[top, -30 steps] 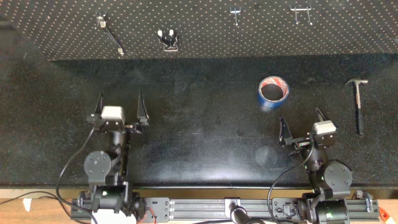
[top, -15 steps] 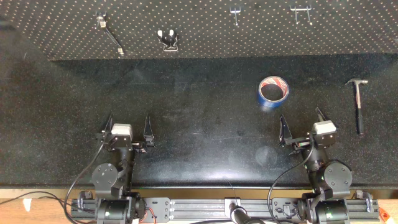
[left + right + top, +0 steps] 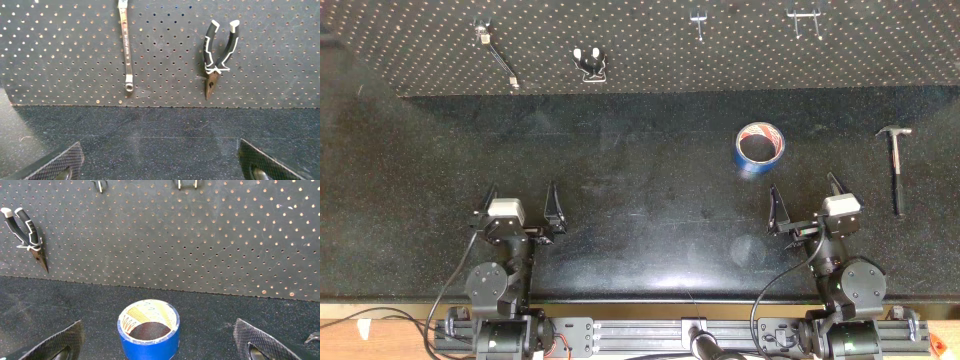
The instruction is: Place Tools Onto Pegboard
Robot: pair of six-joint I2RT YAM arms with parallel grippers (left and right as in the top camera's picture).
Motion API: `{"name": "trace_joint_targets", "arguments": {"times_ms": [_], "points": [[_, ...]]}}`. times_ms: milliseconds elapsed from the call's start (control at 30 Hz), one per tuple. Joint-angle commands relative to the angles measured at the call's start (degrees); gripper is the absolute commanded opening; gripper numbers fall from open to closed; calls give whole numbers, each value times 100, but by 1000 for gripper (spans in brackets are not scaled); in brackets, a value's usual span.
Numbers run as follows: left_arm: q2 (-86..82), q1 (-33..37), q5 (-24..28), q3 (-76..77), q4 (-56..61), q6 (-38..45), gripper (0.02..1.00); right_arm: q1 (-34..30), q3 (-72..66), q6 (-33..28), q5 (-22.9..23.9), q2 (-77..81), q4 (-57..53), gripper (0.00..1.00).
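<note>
Wrench [image 3: 498, 55] and pliers [image 3: 590, 63] hang on the pegboard [image 3: 650, 45]; tape [image 3: 760, 147] and hammer [image 3: 895, 170] lie unhung toward the desk's [image 3: 650, 150] right edge. Left gripper [image 3: 520, 195] and right gripper [image 3: 804, 190] are spread, empty — the right faces the tape, probably for pickup.

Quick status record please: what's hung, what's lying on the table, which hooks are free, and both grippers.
hung on pegboard: wrench, pliers
lying on table: blue tape roll, hammer
free hooks: two sets, above the tape roll's side
left gripper: fingers open, empty, facing wrench and pliers
right gripper: fingers open, empty, facing the tape roll, hammer off to its right
</note>
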Motion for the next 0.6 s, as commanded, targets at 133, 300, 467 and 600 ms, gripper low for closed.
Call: {"name": "trace_joint_targets", "arguments": {"times_ms": [133, 300, 467, 600], "points": [[-81, 35, -105, -4, -46, -94, 996, 39, -24, 44, -9, -37, -17, 974], [-81, -638, -103, -4, -46, -94, 996, 39, -24, 44, -9, -35, -20, 976], [-81, -732, -103, -4, -46, -94, 996, 39, -24, 44, -9, -37, -17, 976], [-81, -732, -103, -4, -46, -94, 993, 39, -24, 20, 13, -35, -20, 976]]}}
